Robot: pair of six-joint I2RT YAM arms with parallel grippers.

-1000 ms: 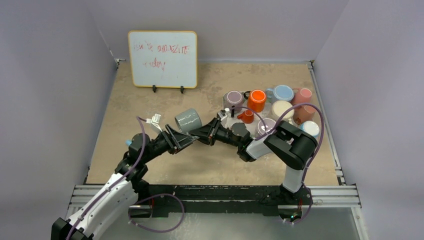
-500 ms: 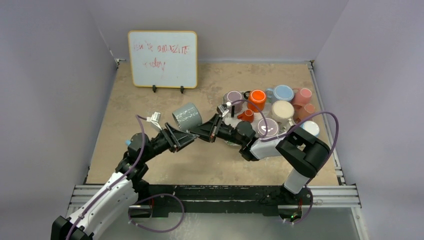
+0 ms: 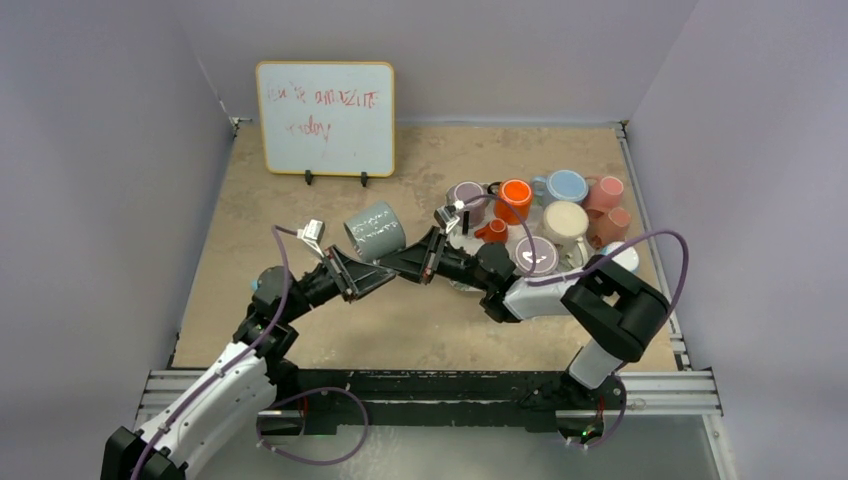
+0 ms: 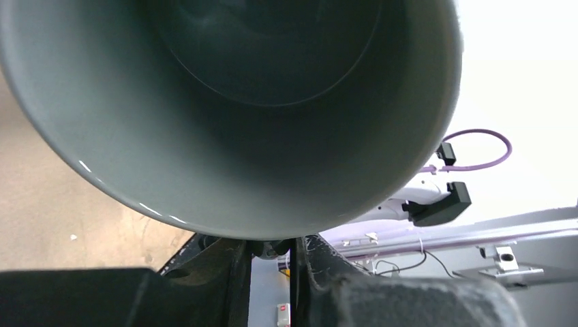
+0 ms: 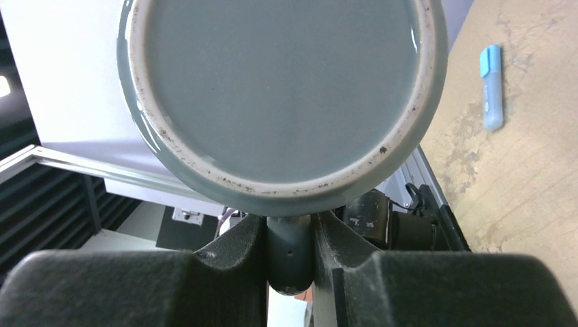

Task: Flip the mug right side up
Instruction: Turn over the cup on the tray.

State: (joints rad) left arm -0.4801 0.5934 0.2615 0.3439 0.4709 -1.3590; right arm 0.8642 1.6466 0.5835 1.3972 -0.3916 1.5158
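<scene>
Starting at the left of the overhead view: my left hand is closed down to a sliver, fingers nearly touching, right under the lip of the grey mug. Whether it pinches anything, I can't tell. Its camera looks straight into the mug's open mouth, which fills the upper frame.

Centre now. The mug is just left of middle, tipped on its side between the two hands, mouth toward the left arm and base toward the right. My right hand is clamped tight on the handle, with the mug's flat base looming directly above its fingers.

The surface is mottled tan, boxed in by pale lavender walls. A whiteboard with red scribble stands at the upper left, and a metal rail runs along the bottom. A small blue marker lies on the surface at the upper right of the right wrist view.

Right of centre sits a tight cluster, mouths down: purple mug, orange mug, blue mug, cream mug, pink mug. What's inside them I can't tell from up here.
</scene>
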